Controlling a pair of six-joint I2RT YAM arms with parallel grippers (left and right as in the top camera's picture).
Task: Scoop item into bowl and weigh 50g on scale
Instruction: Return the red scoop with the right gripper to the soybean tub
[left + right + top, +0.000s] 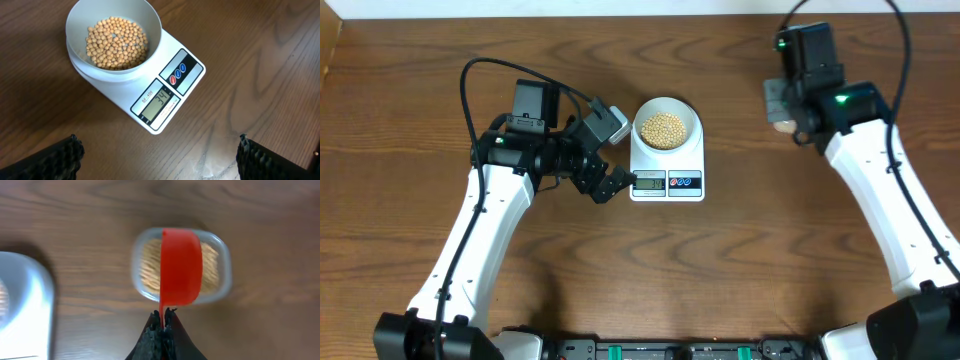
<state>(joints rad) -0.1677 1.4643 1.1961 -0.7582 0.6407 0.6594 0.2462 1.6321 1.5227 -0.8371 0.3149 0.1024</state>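
Fingers (55, 160) of the left hand (610, 184) show as two dark padded tips at the lower corners of the left wrist view. They are spread wide with only bare desk (260, 60) between them, so this hand is open and holds nothing. In the overhead view it hangs just beside the scale (667, 168), at 9 o'clock from the display (159, 102), which reads 34. Coloured buttons (177, 73) sit next to the display on the same front edge.

On the scale's platform, at 12 o'clock from the display, stands the bowl (667, 124), upright. Beans (663, 128) cover its bottom in a shallow heap well below the rim.

The right hand (163, 322) is pinched shut on the thin handle of a red scoop (181, 265). The scoop reaches out from the fingertips toward 12 o'clock in the right wrist view. That view is blurred, and whether the scoop carries anything cannot be told. Directly beneath the scoop is a clear container (217, 270) with tan grains inside. Whether the scoop touches them cannot be told.

From overhead the container (775, 100) lies at 3 o'clock from the bowl, well apart from it and partly hidden under the right arm.
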